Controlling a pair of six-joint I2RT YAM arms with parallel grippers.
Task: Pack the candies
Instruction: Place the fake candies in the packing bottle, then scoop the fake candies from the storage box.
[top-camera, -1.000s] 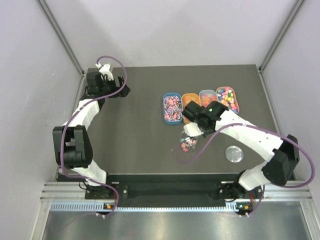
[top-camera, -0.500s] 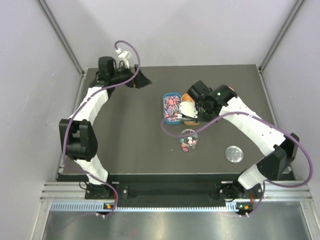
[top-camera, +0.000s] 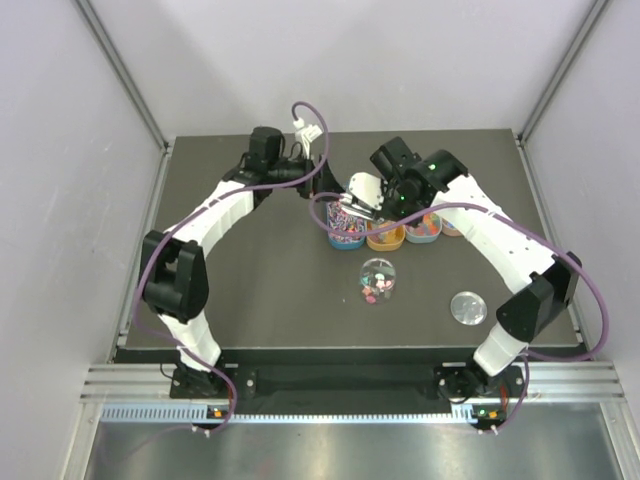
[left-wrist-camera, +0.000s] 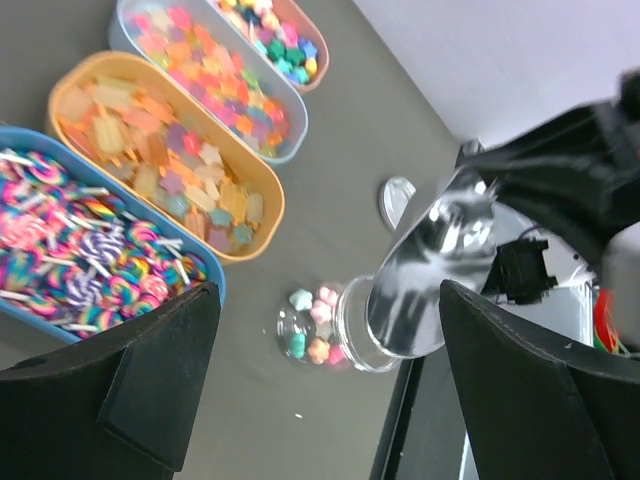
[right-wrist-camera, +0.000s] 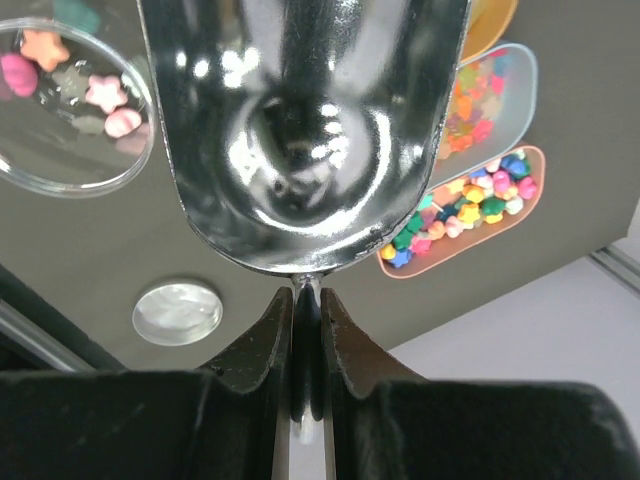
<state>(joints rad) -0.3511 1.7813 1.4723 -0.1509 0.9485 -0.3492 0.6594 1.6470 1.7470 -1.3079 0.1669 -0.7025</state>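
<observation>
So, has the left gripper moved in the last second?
Yes. The left gripper has swung right along the far edge of the table, from the far-left corner to near the blue tray.

Dark matt table (top-camera: 260, 290). Toward its far right, four oval trays in one row, long sides close together: blue tray (left-wrist-camera: 22, 136), orange tray (left-wrist-camera: 278, 205), pale blue tray (left-wrist-camera: 300, 135), pink tray (left-wrist-camera: 326, 68). Nearer the arms' bases, in front of the orange one, a clear round jar (top-camera: 378, 280), upright and uncovered. To its near right, apart from it, a round lid (top-camera: 468, 307) lying flat
</observation>
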